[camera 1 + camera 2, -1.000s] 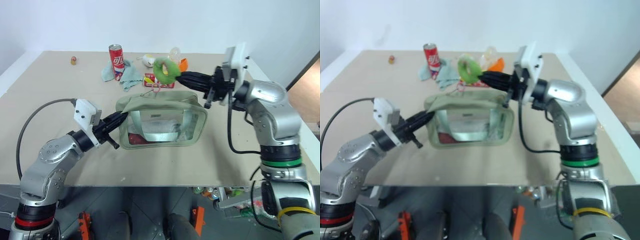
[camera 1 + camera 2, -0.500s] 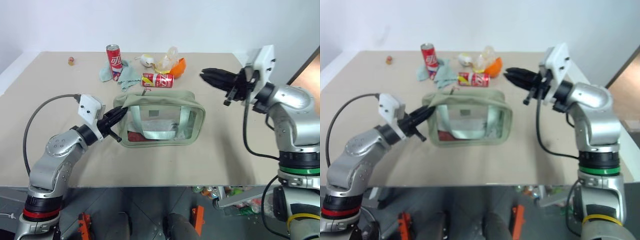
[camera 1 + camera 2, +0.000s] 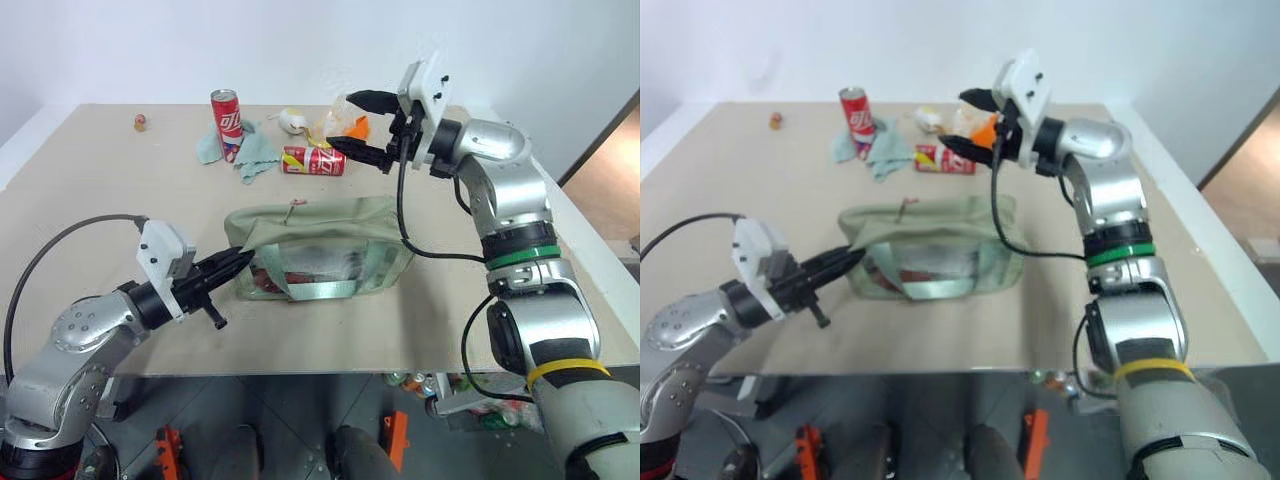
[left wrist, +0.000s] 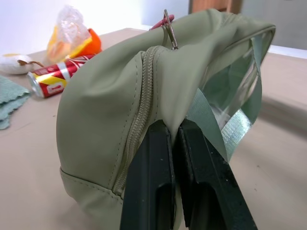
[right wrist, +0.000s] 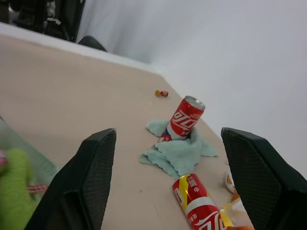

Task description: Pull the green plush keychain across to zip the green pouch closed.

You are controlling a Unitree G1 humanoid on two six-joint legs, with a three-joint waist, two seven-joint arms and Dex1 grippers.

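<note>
The left gripper [image 4: 175, 143] pinches the near end of the green pouch [image 3: 330, 225], presumably bracing it for zipping. Farther off, the right gripper [image 3: 355, 125] hovers wide open, empty; the green plush keychain [image 5: 14, 196] lies by the pouch.

Sage-green pouch [image 3: 330, 222] slumped (keychain [image 5: 14, 191] beside)

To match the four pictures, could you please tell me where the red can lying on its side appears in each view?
Left eye view: the lying red can is upper centre, behind the green pouch.
Right eye view: same spot, upper centre.
Left wrist view: beyond the pouch's rounded end.
Right wrist view: just this side of the cloth.
Shared landmark: the pale teal cloth beside it.
</note>
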